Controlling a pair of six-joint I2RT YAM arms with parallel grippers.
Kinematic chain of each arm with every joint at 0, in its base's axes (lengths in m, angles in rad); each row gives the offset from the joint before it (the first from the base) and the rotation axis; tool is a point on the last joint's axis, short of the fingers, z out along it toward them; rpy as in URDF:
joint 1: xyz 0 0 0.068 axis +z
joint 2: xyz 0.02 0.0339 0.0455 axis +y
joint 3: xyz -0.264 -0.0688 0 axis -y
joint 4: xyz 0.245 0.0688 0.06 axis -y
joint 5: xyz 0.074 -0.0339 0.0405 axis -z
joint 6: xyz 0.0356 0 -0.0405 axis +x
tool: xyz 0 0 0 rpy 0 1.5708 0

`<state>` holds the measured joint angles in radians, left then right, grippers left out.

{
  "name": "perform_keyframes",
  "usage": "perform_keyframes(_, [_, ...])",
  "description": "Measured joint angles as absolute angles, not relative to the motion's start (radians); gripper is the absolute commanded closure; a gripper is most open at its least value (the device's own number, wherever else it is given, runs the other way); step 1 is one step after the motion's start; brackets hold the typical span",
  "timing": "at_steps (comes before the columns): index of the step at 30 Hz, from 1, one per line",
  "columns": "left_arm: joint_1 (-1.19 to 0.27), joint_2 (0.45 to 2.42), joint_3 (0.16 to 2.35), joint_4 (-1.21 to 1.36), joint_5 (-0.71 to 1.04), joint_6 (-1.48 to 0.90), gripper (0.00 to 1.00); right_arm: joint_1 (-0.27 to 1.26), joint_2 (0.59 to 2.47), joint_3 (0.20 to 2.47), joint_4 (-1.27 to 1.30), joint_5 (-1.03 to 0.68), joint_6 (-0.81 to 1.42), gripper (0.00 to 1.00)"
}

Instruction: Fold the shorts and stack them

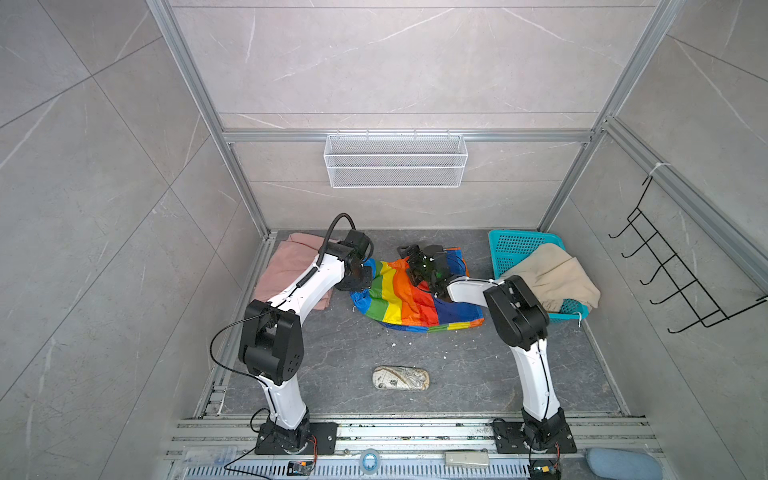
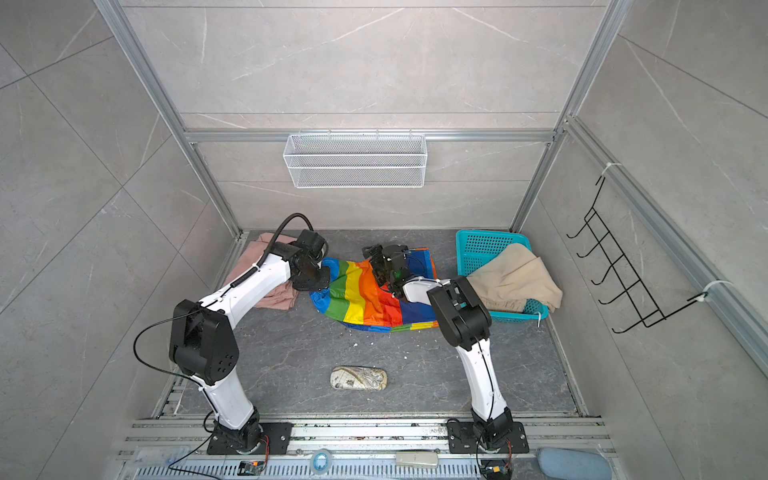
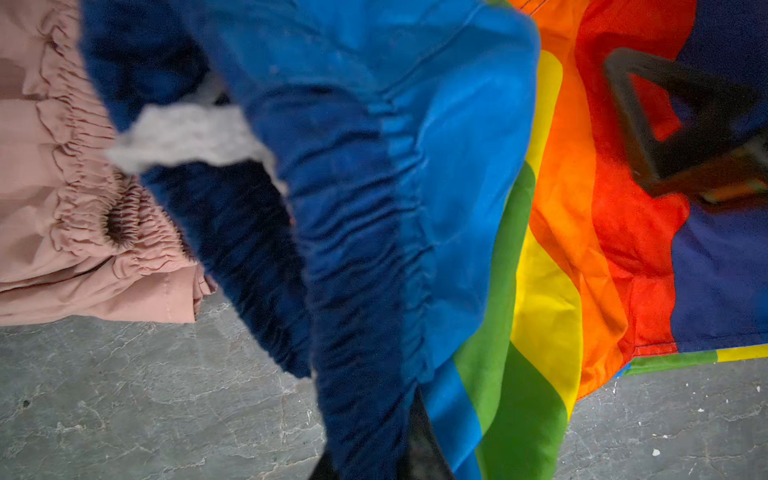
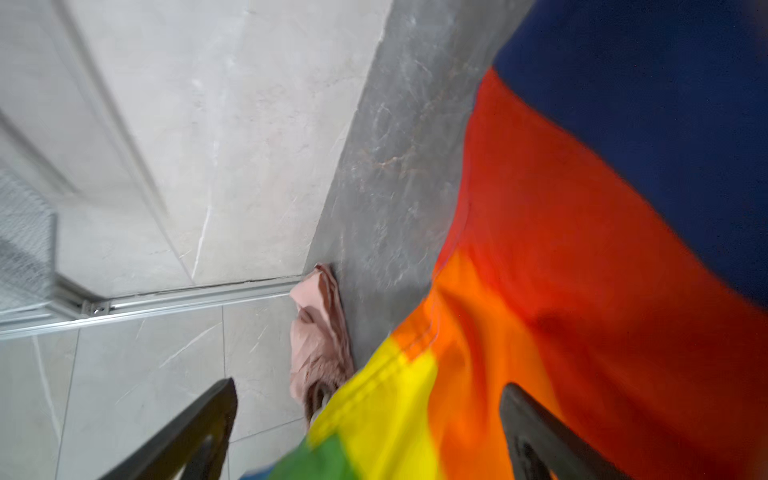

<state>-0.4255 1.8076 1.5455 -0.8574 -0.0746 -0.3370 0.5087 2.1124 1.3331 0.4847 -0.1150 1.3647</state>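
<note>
Pink cloth comes first: the pink shorts point(image 1: 291, 270) lie folded in the far left corner of the gray surface point(image 1: 457, 365), right along its left edge. Just beside them, the left gripper point(image 1: 365, 277) is squeezed tight on the bunched blue waistband of the rainbow shorts point(image 1: 399, 299) and holds that end up a little. The rest of the rainbow shorts lies wrinkled in the middle of the surface, toward the back. Their stripes go blue, green, yellow, orange, red and dark blue.

The right gripper point(image 4: 370, 386) is above the red and orange part. Its jaws are spread wide apart and it holds nothing.

Farther right, the teal basket point(image 1: 515, 245) sits in the far right corner, close to the right edge. The beige shorts point(image 1: 552, 278) hang in a heap over its near side.

The front half of the surface has lots of open room. Only a small patterned pouch point(image 1: 401, 378) lies there, in the middle, well apart from the shorts.
</note>
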Motion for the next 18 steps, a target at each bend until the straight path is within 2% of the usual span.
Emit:
perform_keyframes(4, [-0.426, 1.815, 1.546, -0.849, -0.073, -0.337, 1.00, 0.557, 1.849, 1.137, 0.483, -0.078, 1.357, 0.01])
perform_keyframes(7, [-0.426, 1.815, 1.546, -0.846, -0.073, -0.337, 1.00, 0.628, 1.738, 1.027, 0.510, -0.045, 1.357, 0.00])
perform_keyframes(11, [-0.426, 1.815, 1.546, -0.844, -0.073, -0.337, 1.00, 0.706, 1.729, 0.905, 0.529, -0.019, 1.360, 0.00])
perform_keyframes(18, [-0.426, 1.815, 1.546, -0.844, -0.073, -0.337, 1.00, 0.767, 1.830, 0.796, 0.599, 0.026, 1.390, 0.01])
